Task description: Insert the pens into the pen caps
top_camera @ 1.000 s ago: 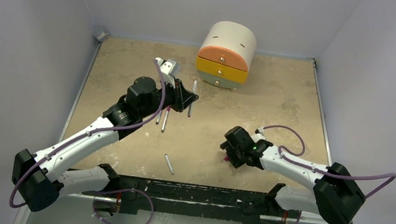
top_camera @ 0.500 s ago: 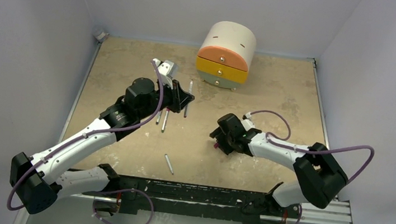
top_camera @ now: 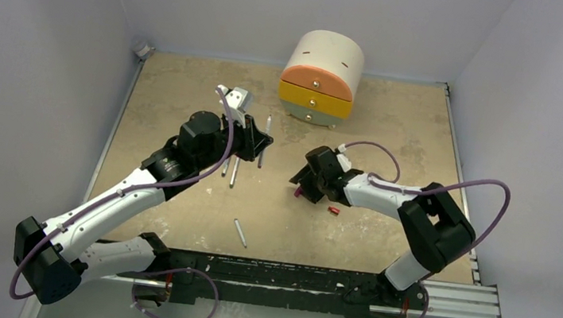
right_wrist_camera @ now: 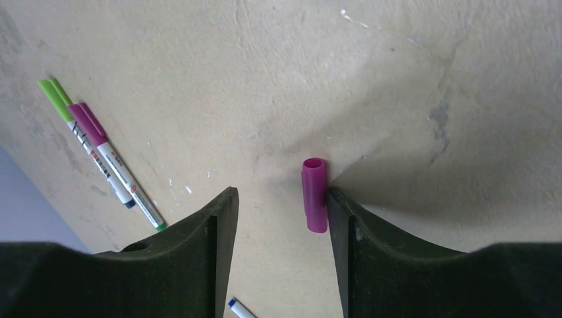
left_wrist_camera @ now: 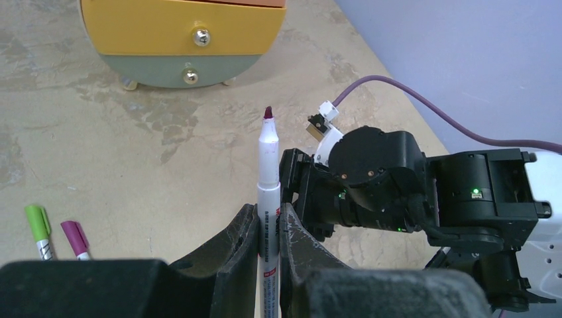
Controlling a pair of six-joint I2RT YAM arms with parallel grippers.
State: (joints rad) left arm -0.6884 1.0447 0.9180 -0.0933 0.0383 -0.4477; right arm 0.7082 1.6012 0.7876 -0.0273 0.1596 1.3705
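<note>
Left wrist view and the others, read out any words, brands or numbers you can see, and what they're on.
Grey-white marker pen between the left fingers: blue and red barrel print, too small to read.
Two capped pens lying in the right wrist view: barrel print, blurred.
No other text.

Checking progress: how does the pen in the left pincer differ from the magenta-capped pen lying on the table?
The held pen is uncapped, its dark red tip bare; the magenta-capped pen wears its cap. The held pen is clamped in the left pincer; the magenta-capped pen lies loose on the table beside a green-capped pen. Both have pale barrels.
</note>
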